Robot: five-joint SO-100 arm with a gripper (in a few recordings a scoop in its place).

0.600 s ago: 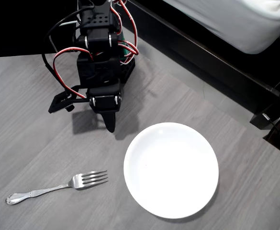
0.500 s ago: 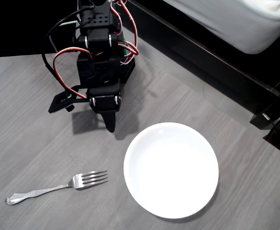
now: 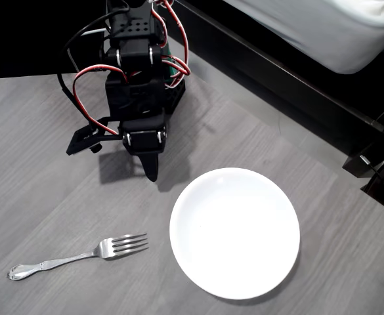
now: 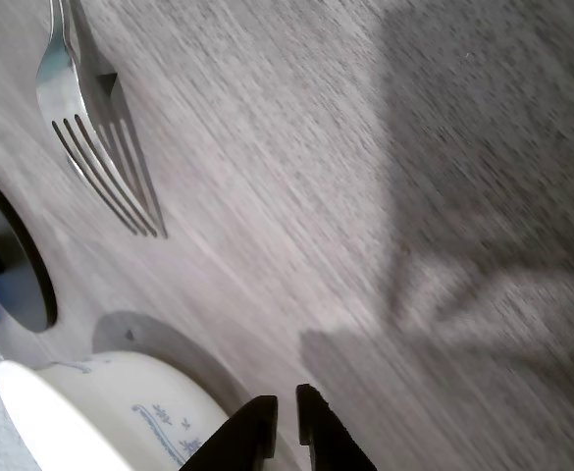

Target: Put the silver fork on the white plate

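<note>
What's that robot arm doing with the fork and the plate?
Nothing is being held right now. The black robot arm's gripper hangs over the grey table, its fingers nearly together and empty. The silver fork lies flat on the table, tines pointing toward the white plate, close to it but not touching. The plate has nothing on it, so the fork isn't picked up yet.

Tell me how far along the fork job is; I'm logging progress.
Nothing looks done yet: the silver fork lies on the grey table, left of the white plate, apart from it. The gripper holds nothing, its fingers nearly together above the table. Reaching, grasping and placing the fork remain.
</note>
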